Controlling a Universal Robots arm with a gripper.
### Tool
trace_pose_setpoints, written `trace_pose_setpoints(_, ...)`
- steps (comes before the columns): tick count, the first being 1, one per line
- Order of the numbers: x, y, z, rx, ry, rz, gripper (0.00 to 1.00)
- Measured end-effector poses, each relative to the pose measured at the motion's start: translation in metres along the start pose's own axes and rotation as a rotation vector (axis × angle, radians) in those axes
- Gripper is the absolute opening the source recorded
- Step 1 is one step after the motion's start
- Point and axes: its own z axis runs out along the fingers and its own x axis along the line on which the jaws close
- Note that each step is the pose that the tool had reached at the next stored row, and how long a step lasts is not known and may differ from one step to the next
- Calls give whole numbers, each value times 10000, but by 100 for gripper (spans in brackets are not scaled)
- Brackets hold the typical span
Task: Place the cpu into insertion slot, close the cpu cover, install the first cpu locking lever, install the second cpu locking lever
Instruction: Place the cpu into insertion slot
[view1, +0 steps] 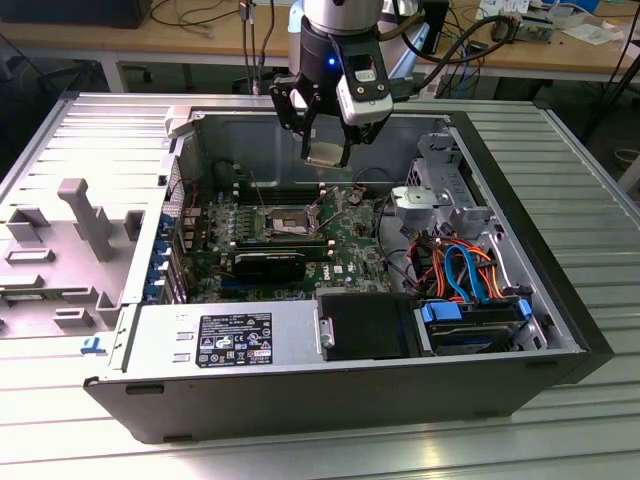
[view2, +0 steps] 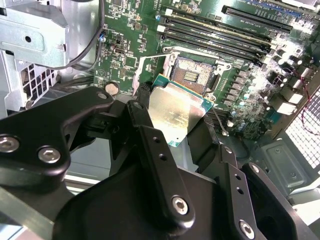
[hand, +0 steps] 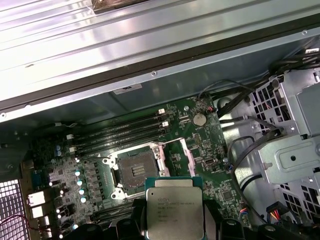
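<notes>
While the jaws clamp the cpu by opposite edges, it hangs above the insertion slot | handling: likely light, stiff, fragile underside | hold: edges only

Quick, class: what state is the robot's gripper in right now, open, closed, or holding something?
The gripper: closed, holding the cpu in the air, not yet in the insertion slot.

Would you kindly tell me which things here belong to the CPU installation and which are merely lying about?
In the job: the cpu, held by the gripper; the insertion slot, empty; the cpu cover, open.
Lying about: memory sticks; coin battery; power supply; blue and orange cables.
</notes>
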Motion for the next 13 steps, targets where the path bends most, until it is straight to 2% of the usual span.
trace_pose_setpoints(13, -1, -2, 0, -2, -10, 100, 55)
